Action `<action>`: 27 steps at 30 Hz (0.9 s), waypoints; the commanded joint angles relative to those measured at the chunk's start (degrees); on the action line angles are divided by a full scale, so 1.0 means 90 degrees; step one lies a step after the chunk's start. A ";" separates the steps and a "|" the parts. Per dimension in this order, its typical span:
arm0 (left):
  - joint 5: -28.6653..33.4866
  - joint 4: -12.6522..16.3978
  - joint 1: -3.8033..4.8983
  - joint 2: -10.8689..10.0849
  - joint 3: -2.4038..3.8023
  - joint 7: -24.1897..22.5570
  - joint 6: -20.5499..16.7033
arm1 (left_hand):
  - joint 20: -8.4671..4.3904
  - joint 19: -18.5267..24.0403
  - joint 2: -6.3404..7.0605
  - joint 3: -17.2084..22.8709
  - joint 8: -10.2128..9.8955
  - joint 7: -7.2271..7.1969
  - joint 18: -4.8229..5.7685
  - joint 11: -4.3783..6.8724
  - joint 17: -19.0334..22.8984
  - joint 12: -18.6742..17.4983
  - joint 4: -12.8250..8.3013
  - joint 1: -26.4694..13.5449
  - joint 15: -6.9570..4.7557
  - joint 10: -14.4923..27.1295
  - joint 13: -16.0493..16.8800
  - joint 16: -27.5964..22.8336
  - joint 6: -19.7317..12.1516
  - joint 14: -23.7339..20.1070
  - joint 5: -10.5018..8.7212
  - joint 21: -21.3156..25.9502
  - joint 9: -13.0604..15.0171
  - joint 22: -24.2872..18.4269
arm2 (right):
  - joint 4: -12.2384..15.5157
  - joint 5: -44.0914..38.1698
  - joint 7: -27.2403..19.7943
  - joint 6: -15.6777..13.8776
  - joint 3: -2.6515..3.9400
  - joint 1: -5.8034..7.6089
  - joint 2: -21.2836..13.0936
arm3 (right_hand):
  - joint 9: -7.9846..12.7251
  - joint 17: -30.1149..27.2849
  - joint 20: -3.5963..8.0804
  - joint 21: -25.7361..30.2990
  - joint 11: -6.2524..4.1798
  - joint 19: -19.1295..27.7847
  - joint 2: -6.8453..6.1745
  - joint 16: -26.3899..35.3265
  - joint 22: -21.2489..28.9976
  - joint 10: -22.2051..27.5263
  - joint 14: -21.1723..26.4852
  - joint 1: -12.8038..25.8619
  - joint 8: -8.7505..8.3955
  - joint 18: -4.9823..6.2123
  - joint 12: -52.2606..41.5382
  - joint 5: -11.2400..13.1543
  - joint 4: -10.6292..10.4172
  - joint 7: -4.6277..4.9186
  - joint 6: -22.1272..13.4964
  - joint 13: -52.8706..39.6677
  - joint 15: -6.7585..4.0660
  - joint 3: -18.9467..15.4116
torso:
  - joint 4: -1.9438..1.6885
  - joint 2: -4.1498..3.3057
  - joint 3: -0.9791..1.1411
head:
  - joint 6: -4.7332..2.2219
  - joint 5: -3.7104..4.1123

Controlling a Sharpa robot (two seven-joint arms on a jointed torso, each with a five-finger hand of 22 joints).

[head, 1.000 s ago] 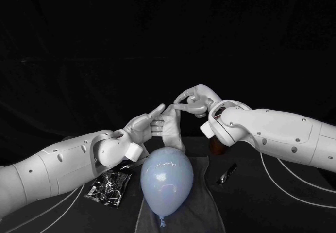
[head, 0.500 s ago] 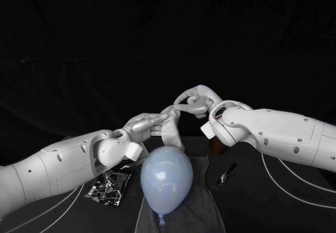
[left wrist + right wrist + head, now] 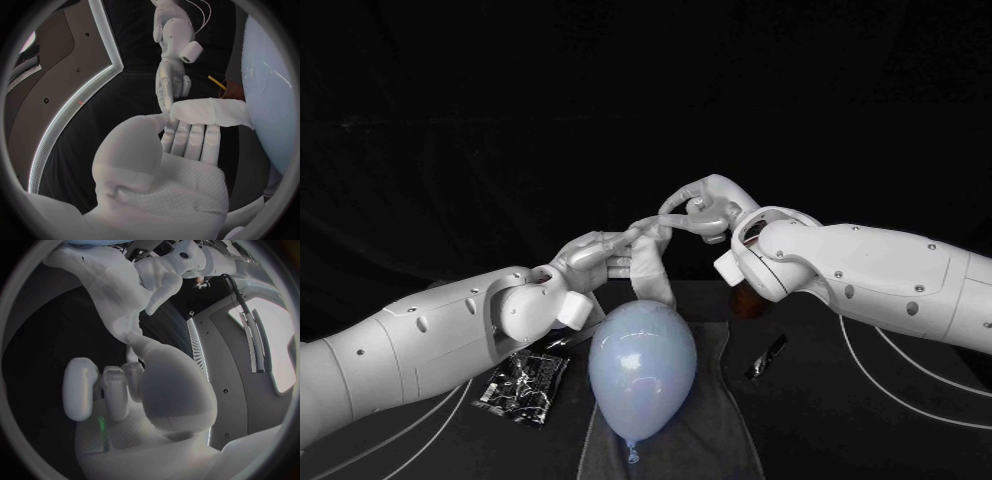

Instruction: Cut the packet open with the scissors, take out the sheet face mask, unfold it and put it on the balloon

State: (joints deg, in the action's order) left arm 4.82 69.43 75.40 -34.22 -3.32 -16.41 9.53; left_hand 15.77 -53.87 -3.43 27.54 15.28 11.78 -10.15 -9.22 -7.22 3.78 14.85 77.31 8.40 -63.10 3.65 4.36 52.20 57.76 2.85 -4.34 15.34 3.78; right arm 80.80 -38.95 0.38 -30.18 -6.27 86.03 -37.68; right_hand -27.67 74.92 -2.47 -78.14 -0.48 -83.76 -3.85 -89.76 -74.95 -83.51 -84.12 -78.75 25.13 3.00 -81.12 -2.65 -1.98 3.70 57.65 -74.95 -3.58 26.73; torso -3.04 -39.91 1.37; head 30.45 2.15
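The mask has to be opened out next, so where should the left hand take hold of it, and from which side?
Probably the top edge of the sheet mask, beside where the right hand pinches it, coming from the robot's left. It hangs as a narrow folded strip above the balloon, so pulling sideways there should spread it. The left hand pinches there.

Balloon [image 3: 643, 365] sits between packet [image 3: 527, 385] and small black wrapper.
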 commanded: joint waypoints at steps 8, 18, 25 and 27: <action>0.0016 0.0014 0.0004 0.0005 0.0006 -0.0016 -0.0032 | 0.0020 -0.0039 0.0810 -0.0660 0.0024 0.0068 -0.0057 -0.0054 0.0003 -0.0021 0.0201 -0.0454 0.0002 0.0028 0.0005 -0.0034 -0.0020 -0.0025 -0.0007 0.0037 0.0014 -0.0005 | 0.0003 0.0006 -0.0133 -0.0040 0.0002 0.0002 0.0015 | -0.0006 0.1675 0.0034 0.0022 0.0008 -0.0238 0.0026 -0.0027 -0.1322 -0.0143 -0.0654 0.0030 0.0035 -0.0070 0.0019 -0.0017 0.0012 0.0017 0.0036 -0.0896 -0.0041 0.0040 | -0.0003 0.0002 -0.0001 | -0.0008 0.0007; 0.0006 0.0018 0.0004 0.0002 0.0006 0.0018 -0.0021 | 0.0033 0.0007 0.0312 -0.0942 0.0000 0.0057 -0.0056 -0.0052 -0.0001 -0.0009 0.0211 -0.0822 0.0002 0.0035 0.0012 -0.0030 -0.0011 -0.0033 -0.0004 0.0045 -0.0006 -0.0005 | 0.0010 0.0006 -0.0162 -0.0055 0.0002 0.0001 0.0028 | -0.0008 0.1675 0.0033 0.0010 0.0008 -0.0243 0.0026 -0.0027 -0.1325 -0.0146 -0.0654 0.0036 0.0039 -0.0072 0.0014 -0.0016 0.0016 0.0017 0.0030 -0.0901 -0.0040 0.0049 | 0.0000 -0.0001 0.0001 | 0.0000 -0.0002; 0.0021 0.0022 0.0004 -0.0008 0.0006 -0.0004 -0.0032 | 0.0032 0.0009 0.0047 -0.0837 -0.0008 0.0033 -0.0057 -0.0035 -0.0003 -0.0006 0.0204 -0.0691 -0.0008 0.0016 0.0013 -0.0027 -0.0003 -0.0025 -0.0001 0.0039 -0.0015 -0.0004 | 0.0023 0.0008 -0.0171 -0.0037 0.0002 0.0001 0.0017 | -0.0008 0.1675 0.0033 0.0010 0.0008 -0.0243 0.0026 -0.0027 -0.1325 -0.0146 -0.0654 0.0036 0.0039 -0.0072 0.0014 -0.0016 0.0016 0.0017 0.0030 -0.0901 -0.0040 0.0049 | 0.0000 0.0003 0.0003 | 0.0015 -0.0008; 0.0029 0.0023 0.0004 -0.0012 0.0005 -0.0014 -0.0032 | 0.0032 0.0010 -0.0043 -0.0778 -0.0009 0.0015 -0.0057 -0.0023 -0.0003 -0.0005 0.0195 -0.0630 -0.0013 0.0005 0.0014 -0.0026 0.0002 -0.0021 0.0000 0.0038 -0.0017 -0.0004 | 0.0025 0.0009 -0.0175 -0.0023 0.0002 0.0001 0.0014 | -0.0008 0.1675 0.0033 0.0010 0.0008 -0.0243 0.0026 -0.0027 -0.1325 -0.0146 -0.0654 0.0036 0.0039 -0.0072 0.0014 -0.0016 0.0016 0.0017 0.0030 -0.0901 -0.0040 0.0049 | 0.0005 0.0005 0.0002 | 0.0025 -0.0009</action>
State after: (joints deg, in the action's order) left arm 4.82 69.51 75.40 -34.34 -3.32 -15.99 9.05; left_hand 15.77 -53.86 -3.46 20.43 15.28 12.06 -10.11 -9.55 -7.22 3.78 16.51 71.86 8.41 -62.76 3.70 4.36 51.92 57.74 2.85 -4.11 15.23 3.78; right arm 80.93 -38.89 -0.46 -30.37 -6.28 86.03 -37.55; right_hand -27.68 74.95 -2.35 -78.14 -0.48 -83.88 -3.85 -89.79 -74.92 -83.51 -84.11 -78.76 25.20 3.00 -81.04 -2.63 -1.81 3.90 57.70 -74.94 -3.57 26.89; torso -3.04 -39.90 1.38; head 30.60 2.08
